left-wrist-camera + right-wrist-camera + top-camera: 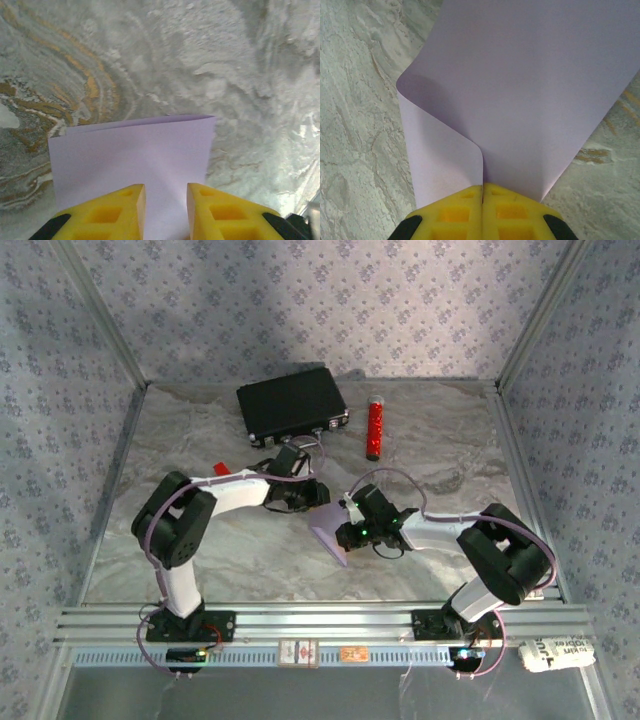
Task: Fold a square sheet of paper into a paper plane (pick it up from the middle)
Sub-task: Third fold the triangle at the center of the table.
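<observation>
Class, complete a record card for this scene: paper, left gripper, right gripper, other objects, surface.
Paper: pale lilac sheet of thin paper, curled over on itself
Left gripper: open, fingers apart over the sheet
Right gripper: shut on the sheet
Other objects: black rectangular case, red cylinder, small red block
Surface: grey marbled table

Pale lilac paper (pixel 520 90), grey marbled table (pixel 225 60) with ochre veins, black case (pixel 290 400), red cylinder (pixel 375 428)

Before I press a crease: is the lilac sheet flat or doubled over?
Doubled over, uncreased: the sheet curls in a rounded bend, both layers pinched by the right gripper.
</observation>
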